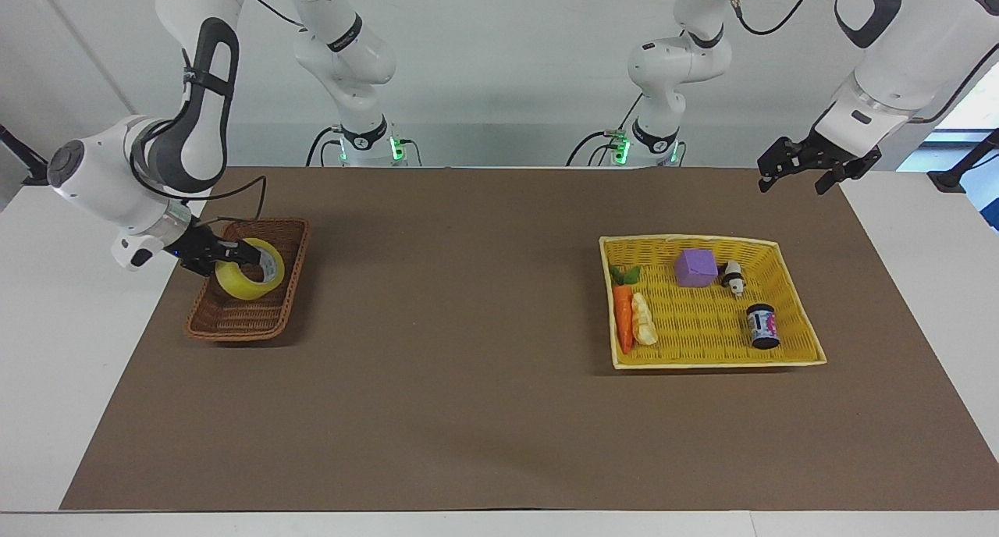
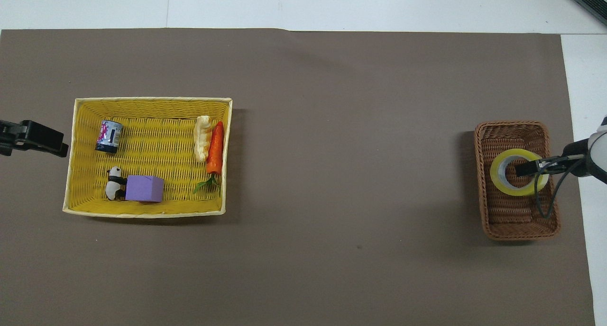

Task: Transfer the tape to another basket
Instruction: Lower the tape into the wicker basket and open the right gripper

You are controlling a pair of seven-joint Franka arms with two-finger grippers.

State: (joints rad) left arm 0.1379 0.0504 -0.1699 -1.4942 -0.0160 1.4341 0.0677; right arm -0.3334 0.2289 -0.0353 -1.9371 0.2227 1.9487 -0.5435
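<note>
The yellow tape roll [image 1: 248, 276] hangs tilted, low inside the small dark-brown wicker basket [image 1: 243, 323] at the right arm's end of the table. My right gripper [image 1: 232, 256] is shut on the tape's rim, with one finger inside the ring. In the overhead view the tape [image 2: 503, 184] sits over the middle of the basket [image 2: 518, 221], held by the right gripper [image 2: 535, 167]. My left gripper [image 1: 791, 181] is open and empty, raised over the brown mat beside the yellow tray; it also shows in the overhead view [image 2: 58, 144].
A flat yellow woven tray [image 1: 796, 342] at the left arm's end holds a purple cube [image 1: 695, 268], a toy carrot [image 1: 623, 317], a pale corn-like toy [image 1: 645, 321], a small panda figure [image 1: 734, 277] and a dark can [image 1: 762, 326]. A brown mat [image 1: 468, 350] covers the table.
</note>
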